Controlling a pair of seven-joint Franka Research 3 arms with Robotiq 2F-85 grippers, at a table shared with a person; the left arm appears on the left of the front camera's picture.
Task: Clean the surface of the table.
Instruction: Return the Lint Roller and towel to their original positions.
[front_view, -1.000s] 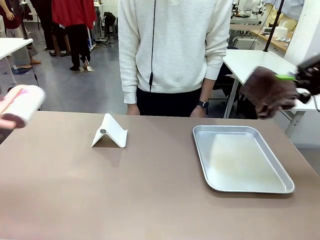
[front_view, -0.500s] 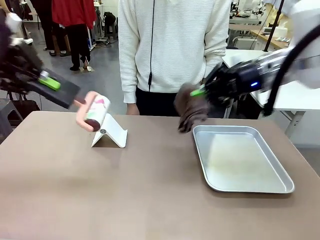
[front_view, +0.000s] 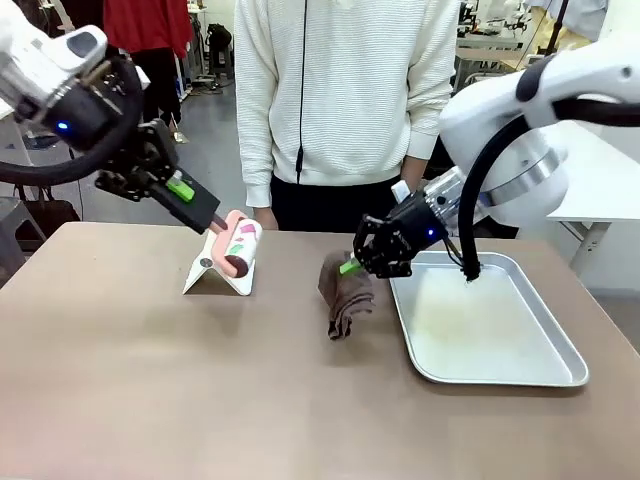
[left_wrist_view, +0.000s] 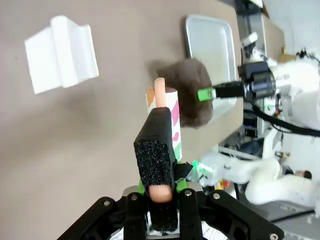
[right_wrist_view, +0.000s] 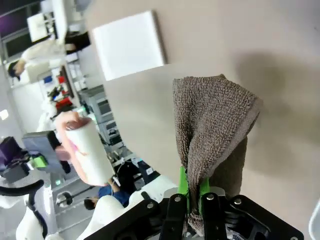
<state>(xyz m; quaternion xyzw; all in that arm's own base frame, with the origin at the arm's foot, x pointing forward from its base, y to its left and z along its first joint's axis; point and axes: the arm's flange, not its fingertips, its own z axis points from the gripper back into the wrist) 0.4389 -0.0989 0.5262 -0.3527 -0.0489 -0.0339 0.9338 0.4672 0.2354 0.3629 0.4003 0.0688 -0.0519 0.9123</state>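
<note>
Front view has the right pincer (front_view: 352, 264) clamped on a brown cloth (front_view: 343, 292) hanging above the desk (front_view: 150, 380) beside the tray (front_view: 500, 372), the left pincer (front_view: 195, 203) gripping a lint roller (front_view: 238, 247); press the cloth flat before wiping.

L gripper (front_view: 200, 211) holds lint roller (front_view: 239, 249); R gripper (front_view: 352, 265) dangles brown cloth (front_view: 345, 293) above table (front_view: 200, 380).

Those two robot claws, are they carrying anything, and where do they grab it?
Left gripper holds a lint roller by its pink handle. Right gripper pinches a brown towel by its top edge; the rest hangs down.
</note>
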